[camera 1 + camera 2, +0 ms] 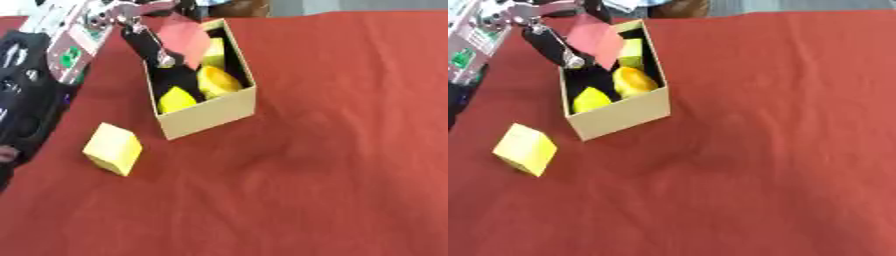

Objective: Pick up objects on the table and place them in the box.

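— Where did the two views look from?

— Both sat in the robot's head and faced down onto the red cloth (332,165), the right eye set slightly to the side of the left.

— What did they share?

— Nearly everything: the left hand (144,37), the box (213,111) beneath its fingers, and the yellow block (525,149) lying nearer the camera than the hand.

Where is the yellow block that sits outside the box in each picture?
Left eye view: the yellow block lies on the red cloth at lower left, apart from the box.
Right eye view: it lies nearer the left edge, at middle height.
Shared landmark: the cardboard box, up and to the block's right in both.
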### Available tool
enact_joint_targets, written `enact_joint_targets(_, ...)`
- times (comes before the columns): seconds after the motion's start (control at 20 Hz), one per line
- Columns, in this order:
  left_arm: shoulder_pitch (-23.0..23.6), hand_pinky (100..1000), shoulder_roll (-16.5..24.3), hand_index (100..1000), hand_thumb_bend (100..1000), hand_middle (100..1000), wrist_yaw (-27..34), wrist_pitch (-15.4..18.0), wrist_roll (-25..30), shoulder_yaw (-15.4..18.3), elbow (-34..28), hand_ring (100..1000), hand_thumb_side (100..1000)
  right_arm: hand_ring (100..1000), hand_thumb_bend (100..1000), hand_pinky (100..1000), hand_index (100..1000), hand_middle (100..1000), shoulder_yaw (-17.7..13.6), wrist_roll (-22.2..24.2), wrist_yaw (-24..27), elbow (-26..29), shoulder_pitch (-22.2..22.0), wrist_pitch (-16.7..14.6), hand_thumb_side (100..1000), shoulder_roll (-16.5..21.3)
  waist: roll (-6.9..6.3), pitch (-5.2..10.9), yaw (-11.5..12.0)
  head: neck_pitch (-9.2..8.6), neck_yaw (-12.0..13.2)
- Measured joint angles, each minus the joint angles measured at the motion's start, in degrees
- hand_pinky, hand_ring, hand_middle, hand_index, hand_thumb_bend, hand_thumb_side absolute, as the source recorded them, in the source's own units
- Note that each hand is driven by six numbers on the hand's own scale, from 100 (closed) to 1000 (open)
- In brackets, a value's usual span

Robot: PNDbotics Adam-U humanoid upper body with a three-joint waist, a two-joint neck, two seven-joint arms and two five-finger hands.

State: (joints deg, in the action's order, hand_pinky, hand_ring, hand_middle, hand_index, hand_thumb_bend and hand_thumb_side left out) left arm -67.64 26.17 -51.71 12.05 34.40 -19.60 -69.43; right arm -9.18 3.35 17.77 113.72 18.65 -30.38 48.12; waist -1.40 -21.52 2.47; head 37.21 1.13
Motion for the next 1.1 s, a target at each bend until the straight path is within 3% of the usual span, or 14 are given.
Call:
enact_joint_targets(0.05, 0.00, 966, 0.00, 943, 740, 900, -0.73, 0.10, 0.07, 0.00, 0.23, 960, 357, 1000, 100, 958, 873, 609, 0.00, 0.09, 0.05, 0.00, 0.00, 0.06, 655, -0.01, -0.02, 0.00, 0.00, 0.00, 0.00)
enact_joint_targets(0.3, 0.01, 968, 0.00, 951, 754, 914, -3.81, 0.51, -1.32, 0.07, 0.23, 974, 354, 1000, 100, 959, 873, 609, 0.00, 0.56, 0.09, 0.00, 0.00, 0.29, 655, -0.20, -0.03, -0.01, 0.00, -0.01, 0.00)
enact_joint_targets(0.5, 0.09, 946, 0.00, 940, 683, 897, -4.10, 0.78, -2.97, 0.25, 0.08, 958, 338, 1000, 100, 959, 873, 610, 0.00, 0.77, 0.14, 0.00, -0.01, 0.32, 654, -0.48, 0.01, -0.01, 0.02, -0.02, 0.00)
enact_joint_targets(0.7, 0.69, 891, 0.17, 898, 494, 839, -2.75, 0.31, -5.31, 0.89, -2.06, 898, 271, 1000, 100, 959, 874, 607, -0.03, 0.87, 0.17, 0.00, -0.08, 0.40, 653, -0.49, 0.13, -0.01, 0.12, -0.02, -0.04)
enact_joint_targets(0.85, 1.86, 870, 1.87, 885, 405, 810, 0.30, -0.81, -7.09, 1.60, -6.52, 865, 283, 1000, 100, 959, 874, 606, -0.20, 0.86, 0.17, 0.00, -0.51, 0.39, 652, -0.49, 0.10, -0.01, 0.36, -0.02, -0.29)
enact_joint_targets(1.1, 6.87, 856, 8.30, 883, 378, 797, 8.61, -3.45, -5.33, 1.99, -18.49, 850, 336, 1000, 100, 960, 874, 606, -0.55, 0.63, 0.08, 0.00, -0.93, 0.36, 651, -0.49, -0.07, -0.01, 1.07, -0.02, -1.18)
